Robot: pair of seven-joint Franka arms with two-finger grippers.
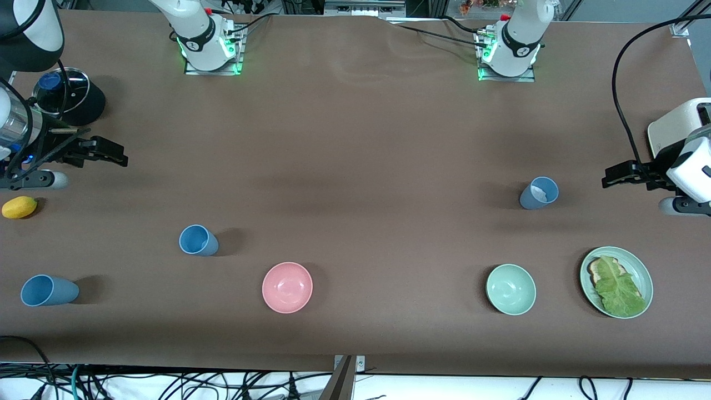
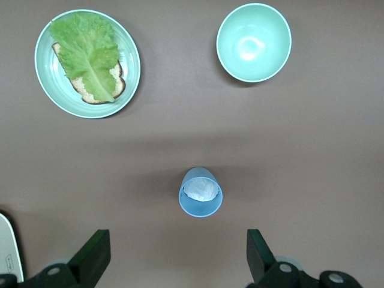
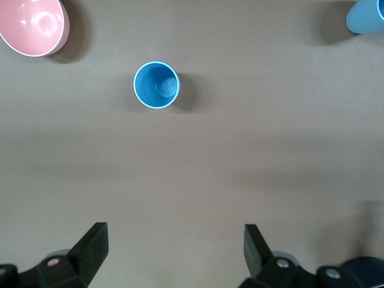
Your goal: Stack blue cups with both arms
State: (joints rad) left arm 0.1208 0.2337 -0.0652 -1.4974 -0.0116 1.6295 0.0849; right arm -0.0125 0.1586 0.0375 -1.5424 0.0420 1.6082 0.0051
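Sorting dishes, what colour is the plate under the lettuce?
Mint green plate, clearest in the left wrist view.

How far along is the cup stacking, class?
Nothing is stacked yet: the three blue cups stand apart on the table. Nothing is in hand; the left claw and right claw are open and empty. All grasping and stacking remains.

A pink bowl (image 1: 287, 287), mint-green bowl (image 1: 510, 289), lettuce-topped toast plate (image 1: 644, 275), lemon (image 1: 19, 207).

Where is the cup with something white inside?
The grey-blue cup stands toward the left arm's end of the table, farther from the front camera than the mint-green bowl.
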